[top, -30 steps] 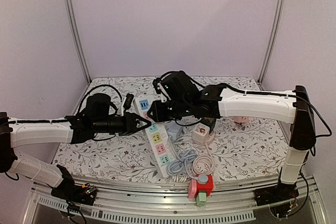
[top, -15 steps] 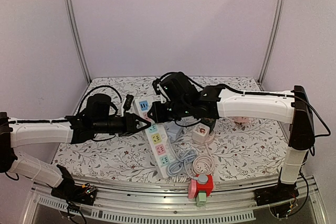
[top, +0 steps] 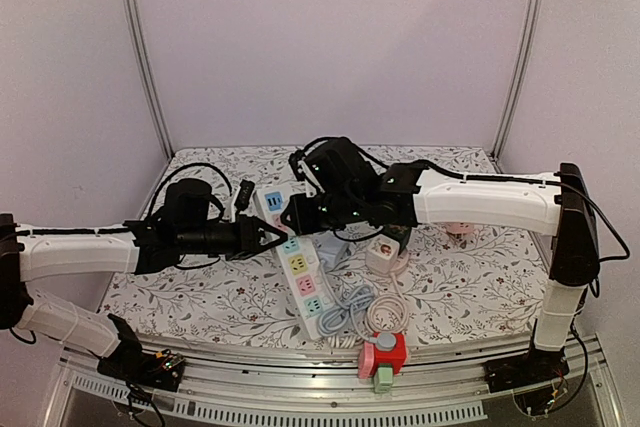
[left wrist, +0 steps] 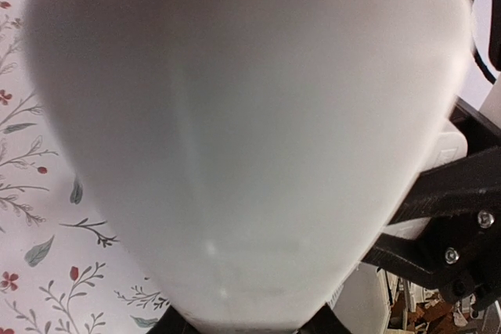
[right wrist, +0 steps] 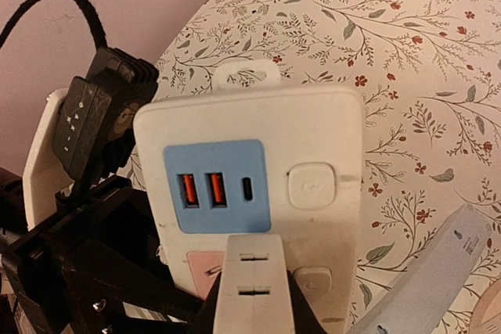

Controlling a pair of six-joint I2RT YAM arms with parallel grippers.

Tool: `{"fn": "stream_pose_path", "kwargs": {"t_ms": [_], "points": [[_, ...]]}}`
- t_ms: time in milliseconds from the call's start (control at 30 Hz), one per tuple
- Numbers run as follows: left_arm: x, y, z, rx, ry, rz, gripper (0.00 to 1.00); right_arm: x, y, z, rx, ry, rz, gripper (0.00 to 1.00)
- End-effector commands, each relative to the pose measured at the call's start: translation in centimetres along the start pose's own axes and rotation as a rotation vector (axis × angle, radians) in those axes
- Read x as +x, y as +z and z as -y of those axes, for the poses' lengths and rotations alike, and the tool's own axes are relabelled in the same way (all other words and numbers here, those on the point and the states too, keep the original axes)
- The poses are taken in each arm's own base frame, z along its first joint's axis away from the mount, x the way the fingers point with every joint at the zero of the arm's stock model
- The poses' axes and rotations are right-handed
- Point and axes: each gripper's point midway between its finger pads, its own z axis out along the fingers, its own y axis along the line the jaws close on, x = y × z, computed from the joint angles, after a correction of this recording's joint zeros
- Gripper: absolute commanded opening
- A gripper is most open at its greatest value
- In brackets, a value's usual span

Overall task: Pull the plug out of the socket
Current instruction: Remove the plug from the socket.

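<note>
On the flowered table (top: 470, 287), a white cube socket (top: 383, 253) and a coiled white cable (top: 386, 313) lie right of the white power strip (top: 306, 285). A red and green block (top: 383, 354) sits at the near edge, and a grey-blue strip (top: 331, 245) lies just beside the power strip. From above, the right gripper (top: 297, 215) and its arm hide part of the power strip. The white plug (right wrist: 250, 278) stands at the pink socket, below the blue panel with 2 orange ports, and the right fingers are clamped on its 2 sides. The left gripper (top: 272, 238) grips the power strip's left edge, and the blurred white body fills its camera.
</note>
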Motion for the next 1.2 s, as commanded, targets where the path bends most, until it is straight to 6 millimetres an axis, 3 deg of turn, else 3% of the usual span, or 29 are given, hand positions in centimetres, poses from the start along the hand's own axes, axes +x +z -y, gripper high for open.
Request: {"fn": "stream_pose_path", "kwargs": {"t_ms": [0, 600, 1167], "points": [[-1.0, -1.3, 5.4, 0.187, 0.093, 0.022, 0.0, 1.5, 0.5, 0.3, -0.007, -0.039, -0.05, 0.0], [-0.9, -1.4, 5.7, 0.203, 0.114, 0.019, 0.0, 0.8, 0.4, 2.0, -0.116, 0.043, -0.073, 0.0], [-1.5, 0.0, 1.3, 0.001, -0.021, 0.029, 0.0, 1.8, -0.2, 2.9, 0.092, -0.044, -0.043, 0.0]]}}
